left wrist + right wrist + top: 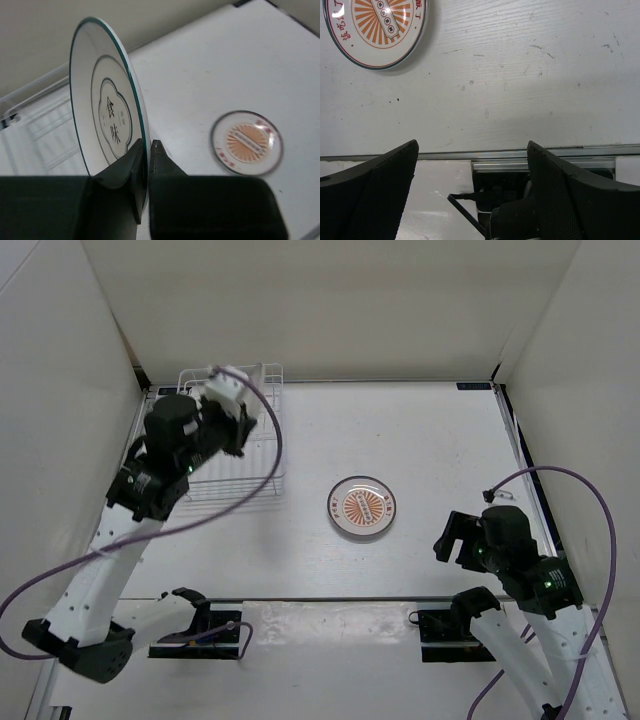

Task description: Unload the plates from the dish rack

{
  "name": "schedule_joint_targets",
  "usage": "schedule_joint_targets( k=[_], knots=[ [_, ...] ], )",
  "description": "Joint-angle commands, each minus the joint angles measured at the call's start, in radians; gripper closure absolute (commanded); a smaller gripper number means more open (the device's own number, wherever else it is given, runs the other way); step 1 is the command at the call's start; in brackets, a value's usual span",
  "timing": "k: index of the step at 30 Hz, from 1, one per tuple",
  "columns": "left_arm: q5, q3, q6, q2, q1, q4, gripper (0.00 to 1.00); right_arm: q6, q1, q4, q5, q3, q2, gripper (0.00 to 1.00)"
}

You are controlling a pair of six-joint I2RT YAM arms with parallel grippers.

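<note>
I am pinching the lower rim of a green-edged plate (107,115) in my left gripper (148,150), holding it upright over the dish rack (45,135). Judging: lifting clear of the wires first, then tilting it flat beside the sunburst plate (361,508) on the table (430,440). Centre reading 食味. My right gripper (472,150) is gaping, empty.

Upright plate (107,120), left wrist view: two black Chinese characters, 食味, stacked vertically inside lobed outline at centre. Smaller characters just right of them, too small to read. Sunburst plate (375,30), flat on tabletop (520,75), right wrist view: red Chinese characters ringing orange sunburst, partly cut by frame edge, not surely legible. Top view: nothing readable.
</note>
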Motion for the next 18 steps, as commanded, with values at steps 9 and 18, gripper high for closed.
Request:
schedule_joint_targets(
  k=[9, 18],
  knots=[
    [0.021, -0.530, -0.038, -0.337, -0.354, -0.149, 1.00, -0.023, -0.001, 0.045, -0.004, -0.005, -0.040, 0.10],
    [0.000, -0.800, -0.087, -0.388, -0.457, -0.111, 1.00, -0.016, -0.003, 0.037, 0.013, -0.009, -0.019, 0.10]
  ],
)
